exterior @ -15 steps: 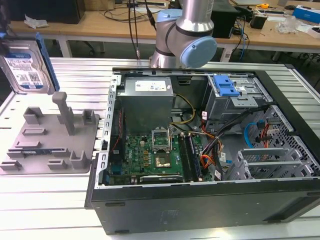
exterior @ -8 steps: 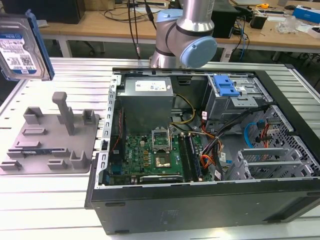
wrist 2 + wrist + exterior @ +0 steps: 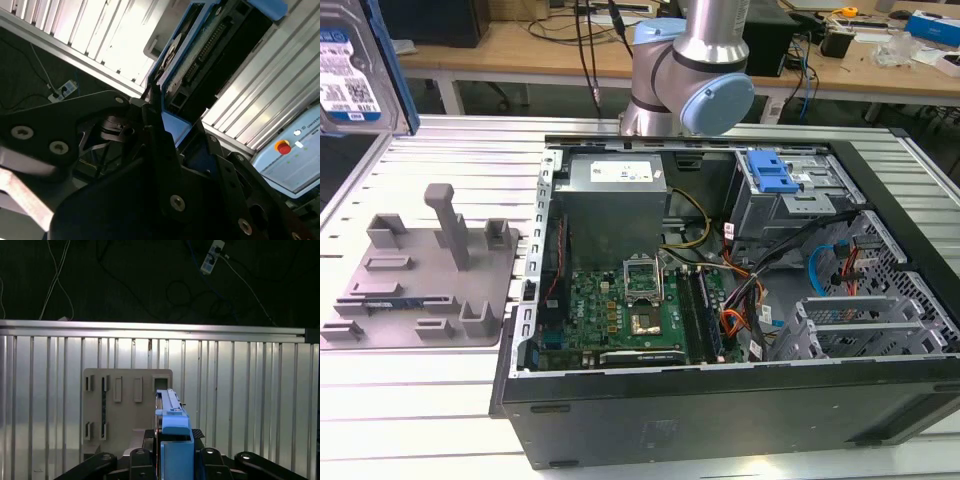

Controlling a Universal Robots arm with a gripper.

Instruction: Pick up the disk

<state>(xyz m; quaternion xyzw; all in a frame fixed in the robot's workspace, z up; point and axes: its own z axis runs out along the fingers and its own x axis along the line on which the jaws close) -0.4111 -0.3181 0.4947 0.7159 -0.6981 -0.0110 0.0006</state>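
First wrist view: black gripper (image 3: pixel 172 460) clenched on blue-railed metal disk (image 3: pixel 169 405) above ribbed table (image 3: pixel 240 405).

Disk (image 3: pixel 350 70): silver body, white-and-blue label, blue side rails. Tray (image 3: pixel 420 285): plain grey. Surface (image 3: pixel 440 160): ribbed silver; motherboard (image 3: pixel 620 310): green.

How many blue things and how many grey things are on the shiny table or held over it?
Blue: 2, the disk with blue rails, held up in the gripper, and the blue bracket inside the computer case.
Grey: 1, the grey tray with upright posts.
Total: 3
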